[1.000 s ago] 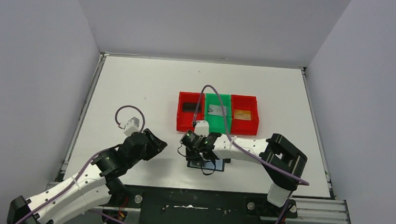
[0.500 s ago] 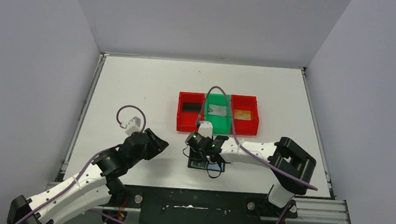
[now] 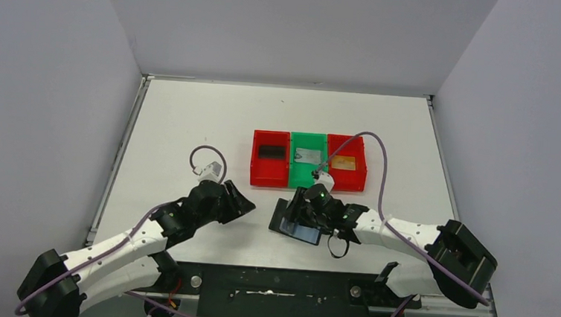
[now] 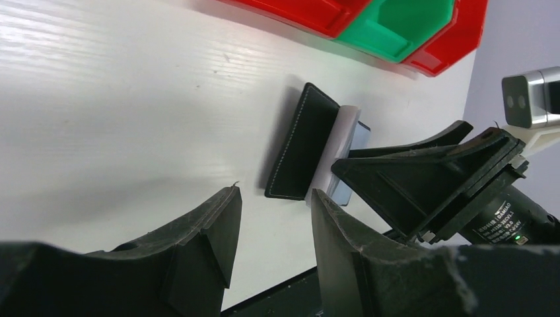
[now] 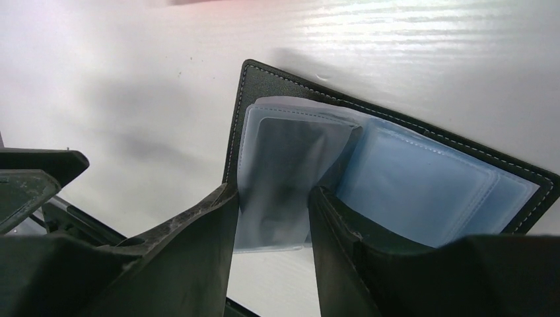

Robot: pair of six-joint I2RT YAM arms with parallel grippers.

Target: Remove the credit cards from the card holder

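The black card holder [image 3: 299, 228] lies open near the table's front edge, its left cover [image 4: 300, 148] tipped up off the surface. Pale blue clear sleeves [image 5: 422, 178] fan out inside it. My right gripper [image 3: 306, 209] reaches onto it from the right and is shut on one raised clear sleeve [image 5: 274, 165], which spans the gap between both fingers [image 5: 271, 191]. I cannot tell whether that sleeve holds a card. My left gripper [image 3: 243, 203] hovers just left of the holder, open and empty [image 4: 274, 195]. Three credit cards lie in the bins: dark [image 3: 270, 152], silvery [image 3: 308, 156], orange [image 3: 343, 163].
A row of three joined bins stands behind the holder: red [image 3: 255, 164], green [image 3: 292, 176], red [image 3: 364, 172]. The table's front edge with its black rail [image 3: 276, 277] runs close below both grippers. Purple cables loop over each wrist.
My right gripper has narrowed onto the sleeve and risen and turned, tipping the holder's left cover up. The left arm has moved right, closer to the holder.
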